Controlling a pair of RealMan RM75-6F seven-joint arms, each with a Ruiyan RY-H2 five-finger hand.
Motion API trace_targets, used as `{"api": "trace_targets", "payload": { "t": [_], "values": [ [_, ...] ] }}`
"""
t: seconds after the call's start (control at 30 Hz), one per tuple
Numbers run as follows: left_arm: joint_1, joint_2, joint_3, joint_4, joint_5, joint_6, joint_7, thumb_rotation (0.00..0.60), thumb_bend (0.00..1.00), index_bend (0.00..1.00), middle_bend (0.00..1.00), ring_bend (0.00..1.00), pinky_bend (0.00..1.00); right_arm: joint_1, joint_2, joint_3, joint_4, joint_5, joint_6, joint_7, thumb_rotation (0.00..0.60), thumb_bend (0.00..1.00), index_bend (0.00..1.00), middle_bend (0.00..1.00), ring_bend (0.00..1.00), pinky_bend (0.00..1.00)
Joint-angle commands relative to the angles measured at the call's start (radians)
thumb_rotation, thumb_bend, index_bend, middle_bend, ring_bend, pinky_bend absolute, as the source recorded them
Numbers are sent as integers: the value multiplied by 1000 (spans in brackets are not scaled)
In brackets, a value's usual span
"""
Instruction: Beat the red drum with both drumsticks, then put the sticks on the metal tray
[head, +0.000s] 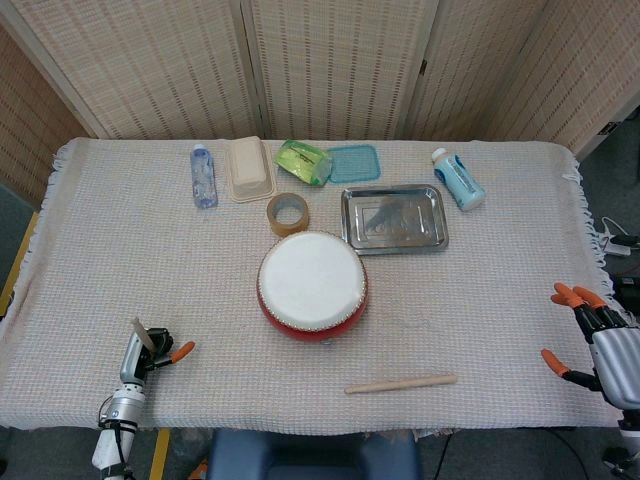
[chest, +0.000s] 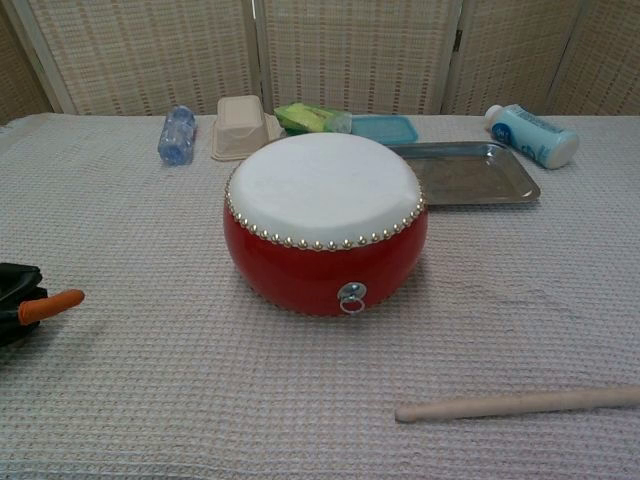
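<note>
The red drum (head: 312, 285) (chest: 325, 225) with its white skin stands mid-table. Behind it to the right lies the metal tray (head: 393, 238) (chest: 470, 185), nothing in it. One wooden drumstick (head: 400, 383) (chest: 520, 402) lies flat on the cloth in front of the drum, to the right. At the front left corner my left hand (head: 146, 352) (chest: 24, 303) grips the second drumstick (head: 143, 334), of which only a short end shows above the fist in the head view. My right hand (head: 592, 340) hovers at the table's right edge, fingers spread, holding nothing.
Along the back lie a clear water bottle (head: 203, 176), a beige box (head: 250, 168), a green packet (head: 303, 161), a blue lid (head: 352, 162) and a blue-and-white bottle (head: 458, 179). A tape roll (head: 287, 214) sits just behind the drum.
</note>
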Motion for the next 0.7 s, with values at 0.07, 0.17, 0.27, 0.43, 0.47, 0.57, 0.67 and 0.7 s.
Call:
{"api": "trace_targets", "payload": {
  "t": [0.07, 0.17, 0.27, 0.43, 0.47, 0.57, 0.67, 0.7],
  "values": [
    [-2, -10, 4, 22, 4, 2, 26, 600, 249, 1000, 1000, 1000, 1000, 0, 0, 0, 0, -1, 1, 0, 600, 181, 107, 232, 115, 286],
    [-5, -14, 12, 44, 20, 13, 56, 600, 286, 1000, 1000, 1000, 1000, 2, 1, -1, -1, -2, -3, 4, 600, 181, 108, 232, 115, 286],
    [-7, -13, 17, 62, 39, 38, 96, 600, 326, 1000, 1000, 1000, 1000, 7, 5, -8, -9, -11, -15, 28, 600, 181, 122, 232, 115, 286],
    [-22, 30, 37, 67, 88, 65, 189, 600, 349, 1000, 1000, 1000, 1000, 27, 24, -30, -25, -31, -64, 72, 600, 181, 168, 232, 132, 295],
    [-27, 44, 42, 71, 102, 77, 232, 600, 349, 1000, 1000, 1000, 1000, 34, 29, -36, -30, -38, -79, 84, 600, 181, 179, 232, 140, 304],
    [-35, 74, 52, 72, 129, 102, 346, 600, 349, 1000, 1000, 1000, 1000, 54, 34, -49, -38, -53, -119, 105, 600, 181, 231, 240, 177, 345],
    [-43, 125, 58, 33, 142, 113, 474, 600, 349, 1000, 1000, 1000, 1000, 89, 19, -67, -43, -75, -186, 110, 600, 181, 299, 270, 209, 383],
    [-45, 140, 59, 17, 144, 114, 506, 600, 349, 1000, 1000, 1000, 1000, 101, 14, -73, -45, -83, -208, 109, 600, 181, 313, 273, 211, 387]
  ]
}}
